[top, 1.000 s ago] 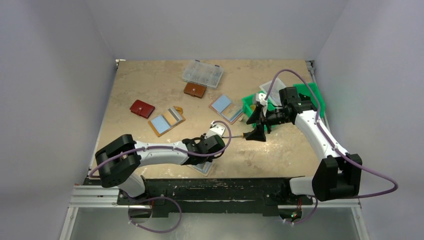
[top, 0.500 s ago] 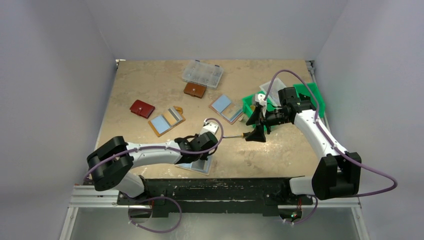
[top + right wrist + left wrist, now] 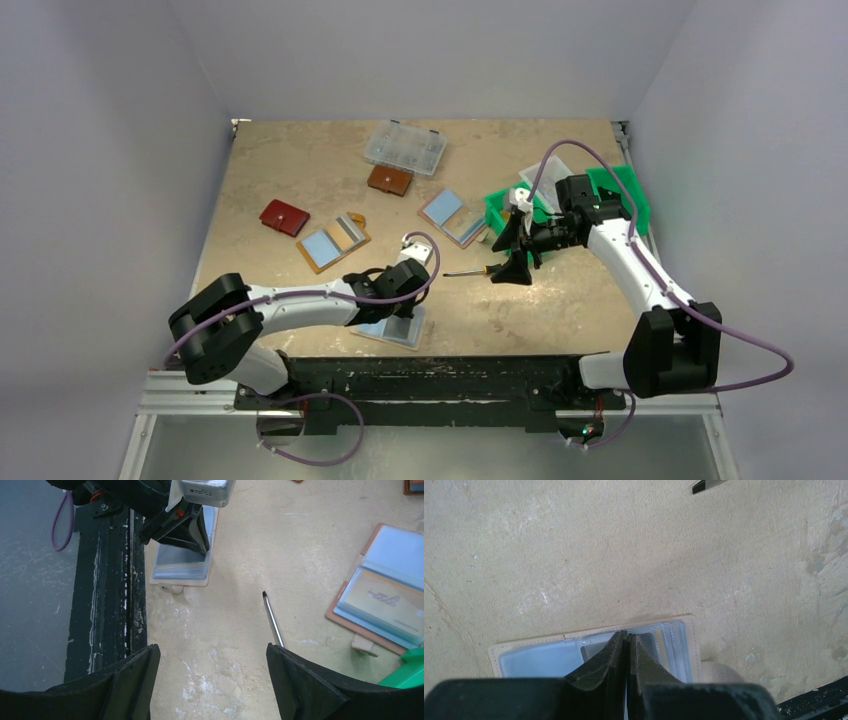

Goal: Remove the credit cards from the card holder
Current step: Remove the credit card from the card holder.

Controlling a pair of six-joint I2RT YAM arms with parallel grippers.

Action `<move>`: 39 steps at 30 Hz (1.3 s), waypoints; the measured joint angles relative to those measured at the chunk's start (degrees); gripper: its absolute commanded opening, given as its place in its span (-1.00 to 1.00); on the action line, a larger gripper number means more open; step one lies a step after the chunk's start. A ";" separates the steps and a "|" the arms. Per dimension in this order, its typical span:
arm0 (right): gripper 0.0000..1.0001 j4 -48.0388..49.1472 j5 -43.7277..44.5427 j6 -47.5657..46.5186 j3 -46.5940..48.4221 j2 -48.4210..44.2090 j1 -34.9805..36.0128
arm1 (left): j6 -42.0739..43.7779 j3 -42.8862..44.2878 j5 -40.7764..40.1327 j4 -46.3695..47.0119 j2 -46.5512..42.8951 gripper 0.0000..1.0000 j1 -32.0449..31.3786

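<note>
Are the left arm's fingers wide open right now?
No, the left end effector is pinched shut, its tips touching, right at the open card holder.

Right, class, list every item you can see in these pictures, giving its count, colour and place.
card holder: one, tan with pale blue inside, open, near table edge under the left gripper
other open card holders: two, tan with blue insides, mid-table and beside the bins
closed wallets: two, red at left, brown farther back
compartment box: one, clear, far end
bins: two, green, right side
screwdriver: one, silver shaft, centre
table: one, beige
left gripper: one, black, shut, tips at the card holder
right gripper: one, black, open, by the screwdriver
</note>
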 measured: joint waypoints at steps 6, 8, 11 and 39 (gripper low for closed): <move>0.73 -0.42 0.07 -0.22 0.00 0.72 0.00 | -0.15 -0.74 1.11 1.07 -0.46 -0.94 0.76; 0.73 -0.66 0.15 -0.42 0.00 0.76 0.00 | -0.22 -0.83 1.66 1.25 -0.59 -0.95 1.07; 0.73 -0.90 0.24 -0.66 0.00 0.76 0.00 | -0.57 -0.83 2.23 1.40 -0.63 -0.98 1.53; 0.73 -1.16 1.03 -1.20 0.00 0.76 0.48 | -17.62 -8.52 4.74 -3.72 -26.45 0.61 4.22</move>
